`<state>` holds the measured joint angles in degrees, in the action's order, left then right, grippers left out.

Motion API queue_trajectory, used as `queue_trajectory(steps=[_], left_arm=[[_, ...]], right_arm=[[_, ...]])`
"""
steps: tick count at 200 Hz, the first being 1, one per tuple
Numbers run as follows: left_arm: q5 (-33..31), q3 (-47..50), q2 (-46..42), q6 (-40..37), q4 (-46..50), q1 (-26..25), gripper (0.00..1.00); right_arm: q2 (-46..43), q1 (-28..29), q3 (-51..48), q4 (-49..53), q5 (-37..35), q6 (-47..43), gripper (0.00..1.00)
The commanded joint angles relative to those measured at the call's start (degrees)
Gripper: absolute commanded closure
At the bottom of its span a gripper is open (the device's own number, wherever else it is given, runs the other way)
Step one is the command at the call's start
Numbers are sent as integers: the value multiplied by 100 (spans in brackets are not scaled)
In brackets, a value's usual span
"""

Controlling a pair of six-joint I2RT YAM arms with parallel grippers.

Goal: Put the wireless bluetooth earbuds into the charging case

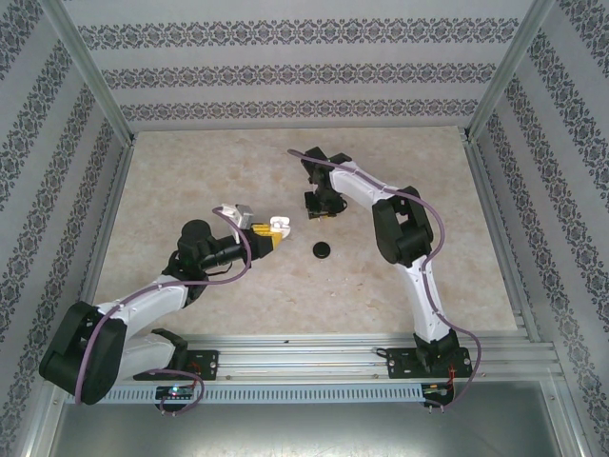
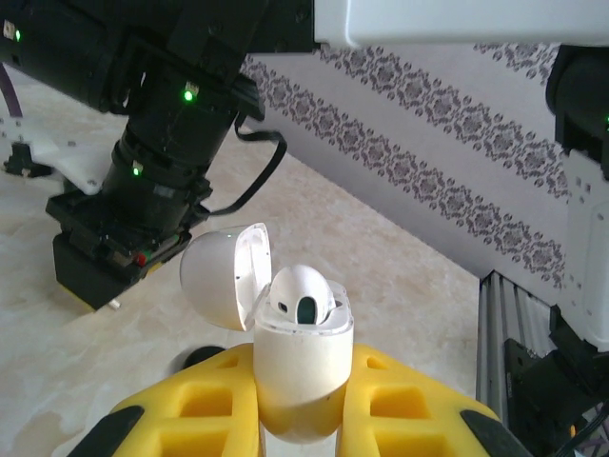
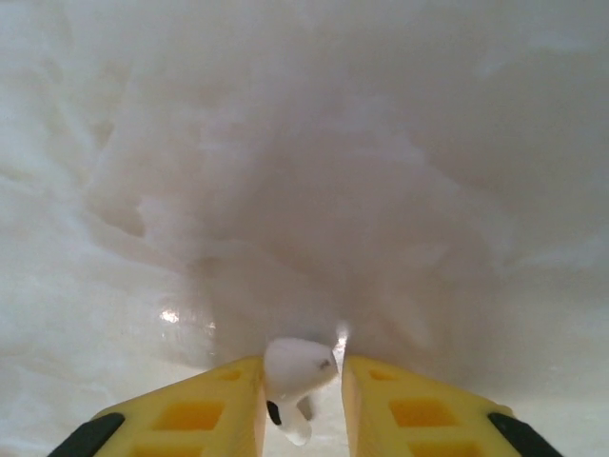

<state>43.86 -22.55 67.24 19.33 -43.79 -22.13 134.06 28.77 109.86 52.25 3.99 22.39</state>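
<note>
Left pincer point(image 2: 304, 414) is clamped on the white charging case point(image 2: 303, 367), with a yellow finger point(image 2: 190, 414) on each side of its lower body. The case is upright and its lid point(image 2: 224, 276) is swung open to the left in the left wrist view. One seated earbud point(image 2: 303, 293) sits in the case, white, head up, with a dark spot facing the camera. Right pincer point(image 3: 303, 409) is part open around a second white earbud point(image 3: 297, 371), not yet pinching it between its yellow fingers. The rounded head sits at the tips and the stem points back toward the camera. It is close over the bench point(image 3: 285, 171), which is blurred, so I can't tell if it touches. In the top view the right pincer point(image 1: 319, 211) is just right of the left pincer point(image 1: 274, 228) and the case it holds, near but apart, around bench centre. A black round case point(image 1: 324, 250) lies on the bench nearer the arm bases than the right pincer – can't tell if its lid is open. It also shows as a dark edge point(image 2: 198, 358) low in the left wrist view.
</note>
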Motion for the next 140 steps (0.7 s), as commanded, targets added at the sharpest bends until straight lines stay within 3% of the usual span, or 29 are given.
queue_trajectory(steps=[1,40,82,140], left_arm=[[35,176,-116,198,-610,-55,100],[-29,247,-654,-18,75,-59,100],[-9,215,-1083,-180,617,-55,100],[-96,248,-1210,-241,779,-55,100]], right_arm=[[7,133,-268,171,32,-132,76],[-402,240,-652,78,1,-144,80],[-840,293,-967,-7,297,171,65],[-906,140,-671,113,668,323,59]])
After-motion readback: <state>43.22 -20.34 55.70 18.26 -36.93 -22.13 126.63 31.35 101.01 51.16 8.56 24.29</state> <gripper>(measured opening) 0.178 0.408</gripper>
